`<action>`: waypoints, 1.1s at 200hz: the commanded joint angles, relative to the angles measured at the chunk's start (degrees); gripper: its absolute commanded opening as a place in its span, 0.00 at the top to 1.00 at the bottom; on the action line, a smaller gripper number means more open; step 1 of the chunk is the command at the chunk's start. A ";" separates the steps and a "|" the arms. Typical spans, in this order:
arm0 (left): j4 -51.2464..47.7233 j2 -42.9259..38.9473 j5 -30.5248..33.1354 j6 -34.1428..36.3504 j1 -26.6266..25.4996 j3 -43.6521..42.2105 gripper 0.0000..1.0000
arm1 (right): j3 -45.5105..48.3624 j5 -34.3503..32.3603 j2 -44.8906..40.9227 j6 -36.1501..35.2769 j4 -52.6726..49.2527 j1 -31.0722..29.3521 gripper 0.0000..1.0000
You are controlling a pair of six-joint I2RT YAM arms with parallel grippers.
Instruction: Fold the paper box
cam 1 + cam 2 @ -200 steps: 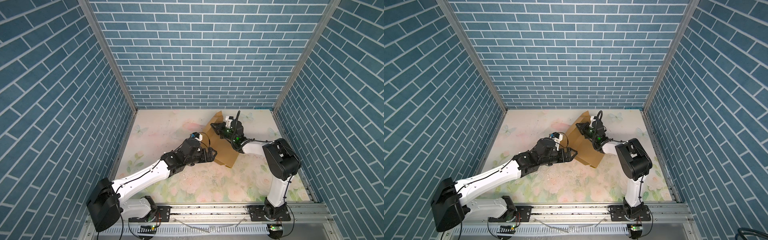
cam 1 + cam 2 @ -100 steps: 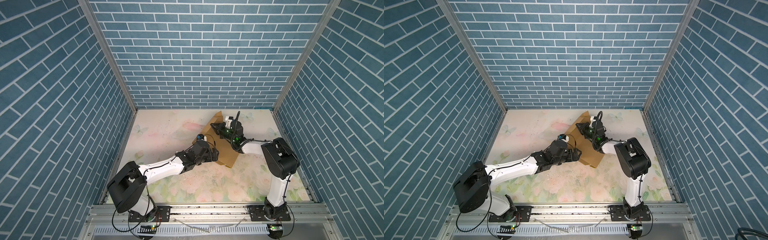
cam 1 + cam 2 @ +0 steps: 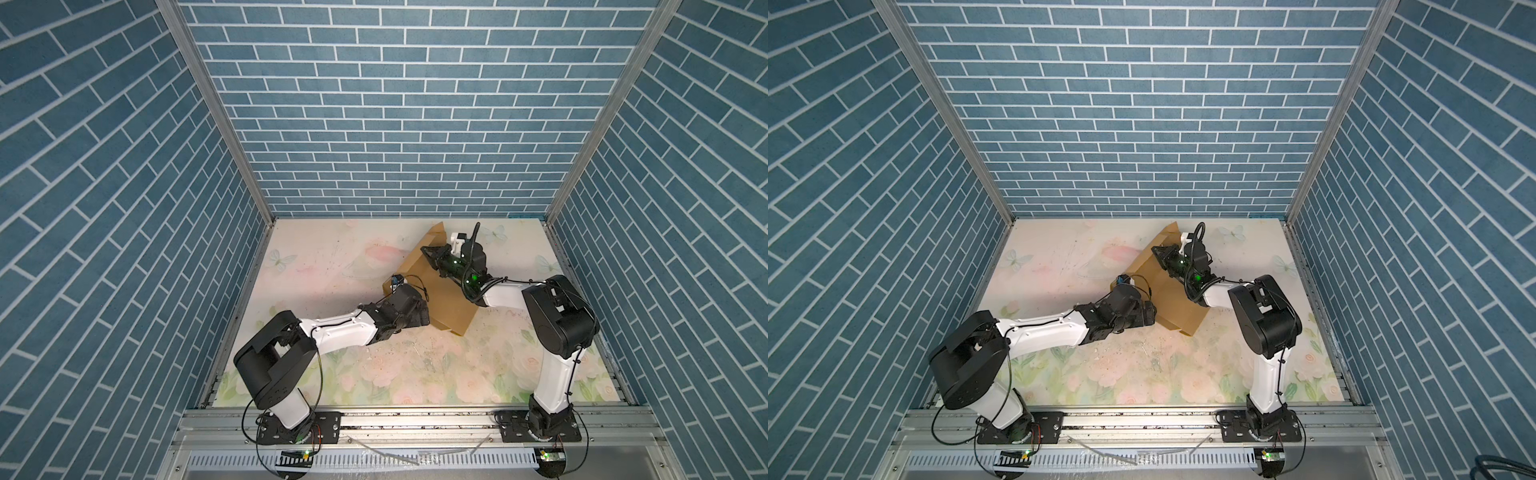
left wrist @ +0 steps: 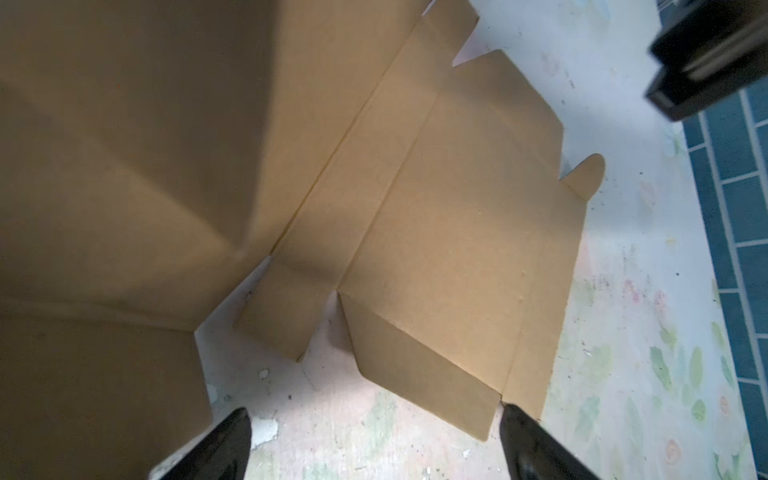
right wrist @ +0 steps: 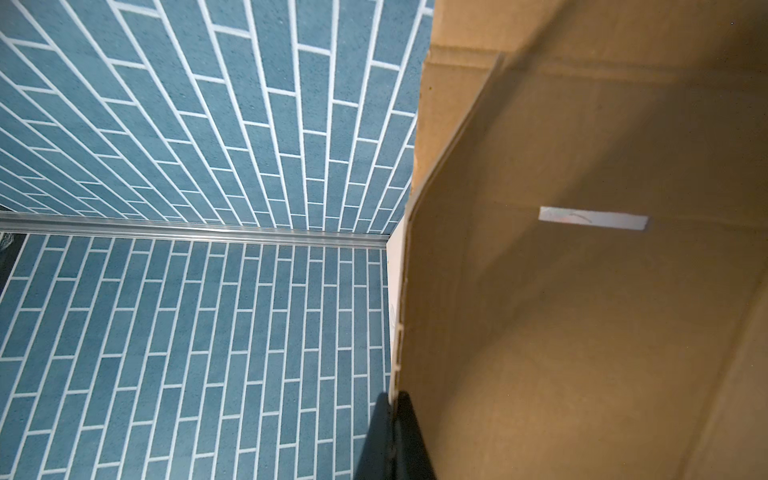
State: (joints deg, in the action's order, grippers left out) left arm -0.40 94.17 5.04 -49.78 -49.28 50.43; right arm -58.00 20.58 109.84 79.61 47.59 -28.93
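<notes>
Paper box [image 3: 446, 297] — half-raised, toward 1 o'clock on the tabletop [image 3: 324, 266]. Right fingers [image 5: 405, 436] clamped on its panel edge; left fingers [image 4: 528, 440] spread wide at its 8 o'clock corner, gripping nothing.

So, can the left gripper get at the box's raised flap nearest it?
Likely yes: the left gripper is open and the flap stands just ahead, partly between its fingertips, with only bare table before it.

No readable text, label, number or sign shows on the paper box [image 3: 451, 307] or elsewhere
</notes>
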 commanded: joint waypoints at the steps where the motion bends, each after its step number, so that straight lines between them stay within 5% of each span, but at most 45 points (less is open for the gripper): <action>1: -2.80 1.50 0.05 -1.09 0.43 1.26 0.07 | 1.34 -0.19 0.37 0.10 1.22 0.21 1.00; 220: 12.73 8.35 3.13 -1.40 2.71 2.99 0.08 | 3.00 -0.80 -0.48 0.28 1.45 0.21 1.00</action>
State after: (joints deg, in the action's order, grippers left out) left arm 10.24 101.08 5.56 -53.06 -47.16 50.85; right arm -57.04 19.68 109.84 79.64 48.58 -28.69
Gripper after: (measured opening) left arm 0.921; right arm 0.049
